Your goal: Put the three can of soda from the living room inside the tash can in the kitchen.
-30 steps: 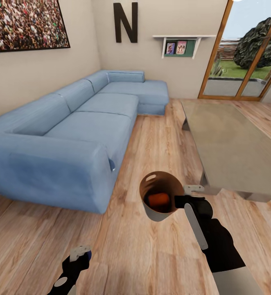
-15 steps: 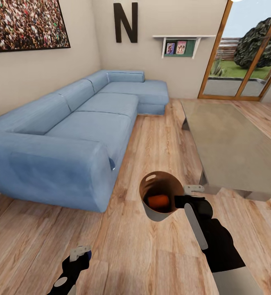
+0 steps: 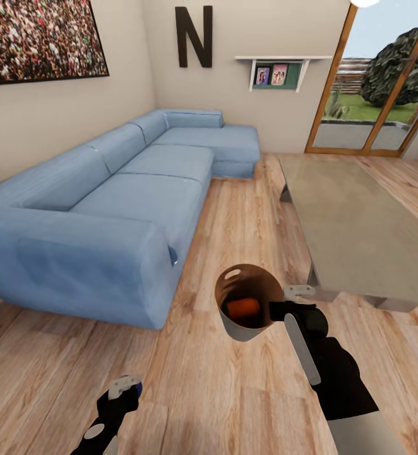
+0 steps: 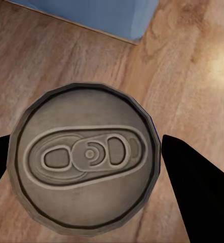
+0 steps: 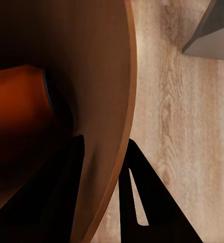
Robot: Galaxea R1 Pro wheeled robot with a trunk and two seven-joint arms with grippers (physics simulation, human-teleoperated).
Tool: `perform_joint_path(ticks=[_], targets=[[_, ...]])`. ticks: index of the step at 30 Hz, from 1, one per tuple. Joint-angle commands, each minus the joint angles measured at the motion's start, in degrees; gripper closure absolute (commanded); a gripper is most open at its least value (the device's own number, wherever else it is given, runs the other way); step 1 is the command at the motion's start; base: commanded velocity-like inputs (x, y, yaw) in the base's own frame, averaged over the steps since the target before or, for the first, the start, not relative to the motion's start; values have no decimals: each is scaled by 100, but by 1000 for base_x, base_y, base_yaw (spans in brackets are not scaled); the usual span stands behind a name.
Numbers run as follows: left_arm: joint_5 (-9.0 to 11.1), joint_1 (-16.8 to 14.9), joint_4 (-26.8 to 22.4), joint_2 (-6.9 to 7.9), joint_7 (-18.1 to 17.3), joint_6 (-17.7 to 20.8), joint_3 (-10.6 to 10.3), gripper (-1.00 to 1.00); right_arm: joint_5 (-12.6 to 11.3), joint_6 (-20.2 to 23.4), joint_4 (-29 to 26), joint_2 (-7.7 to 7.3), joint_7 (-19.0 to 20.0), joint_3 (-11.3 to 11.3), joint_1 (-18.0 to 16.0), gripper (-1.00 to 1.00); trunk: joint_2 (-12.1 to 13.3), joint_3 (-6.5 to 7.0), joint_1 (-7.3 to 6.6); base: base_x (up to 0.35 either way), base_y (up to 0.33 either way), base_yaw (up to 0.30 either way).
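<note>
The pale grey tash can (image 3: 235, 330) hangs just above the living room's wood floor, and my right gripper (image 3: 274, 309) is shut on its rim. The right wrist view has one finger inside and one finger (image 5: 142, 202) outside the brown wall (image 5: 99, 86). An orange can of soda (image 3: 243, 308) lies inside the bin and appears again in the right wrist view (image 5: 15, 116). My left gripper (image 3: 124, 387) is low at the front left. It is shut on another can of soda, whose silver top (image 4: 84, 157) sits between the two dark fingers (image 4: 193, 187).
A blue sectional sofa (image 3: 127, 208) runs along the left wall. A long low grey table (image 3: 360, 221) stands to the right, its corner close to the bin. Glass doors (image 3: 373, 95) are at the back right. Wood floor (image 3: 247, 208) lies between sofa and table.
The whole view has shifted slightly, so the camera has moved. My left gripper sits a little higher in the picture. The right gripper and the bin keep their place.
</note>
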Motion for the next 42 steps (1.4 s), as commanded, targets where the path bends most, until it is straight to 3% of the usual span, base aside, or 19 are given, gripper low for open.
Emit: perform_joint_path(ticks=[1, 42], targets=[[-3, 0, 0, 0, 8, 1, -1, 100, -7, -13, -2, 1, 10, 0, -2, 100, 42, 19, -23, 0, 0, 0], [14, 0, -301, 0, -45, 38, -104, 100, -7, -17, -3, 1, 5, 0, -2, 100, 1686, 777, -924, 0, 0, 0]])
